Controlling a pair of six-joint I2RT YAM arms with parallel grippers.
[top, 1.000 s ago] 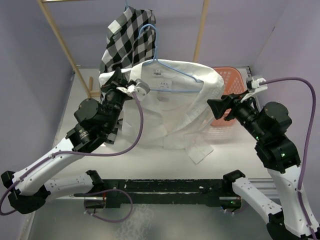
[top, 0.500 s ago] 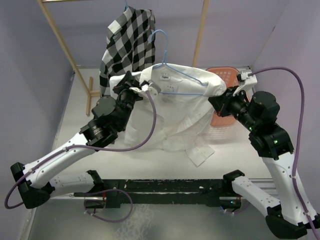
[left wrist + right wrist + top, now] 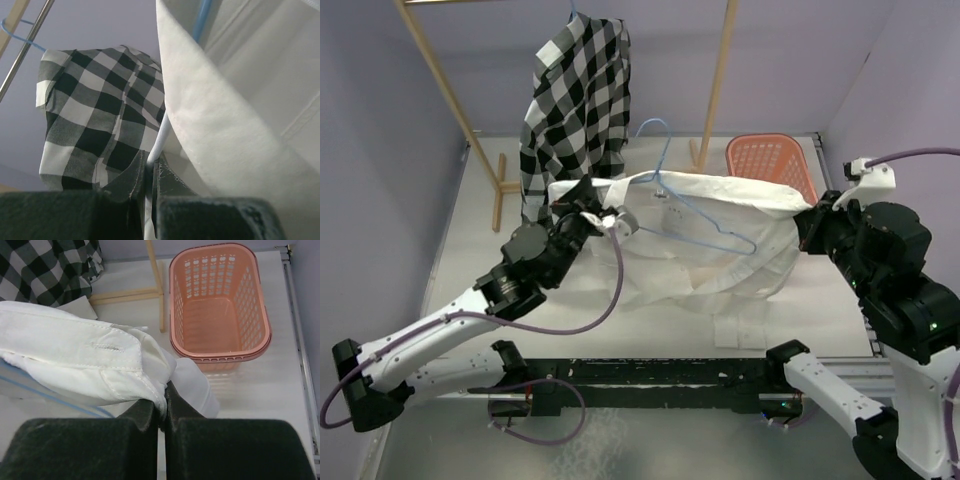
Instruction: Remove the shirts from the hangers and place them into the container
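Right wrist: right claw (image 3: 162,401) clamps white shirt (image 3: 75,355), hanger at left (mostly hidden).

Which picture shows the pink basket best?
The right wrist view: the pink basket shows whole there, with its rim, holed sides and bare floor. In the top view the white shirt hides its near end. The left wrist view does not show it at all.

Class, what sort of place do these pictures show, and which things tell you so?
Probably a robot test cell staged as a laundry corner: lilac walls, a plaid shirt on a wooden rack, and a pink laundry basket.
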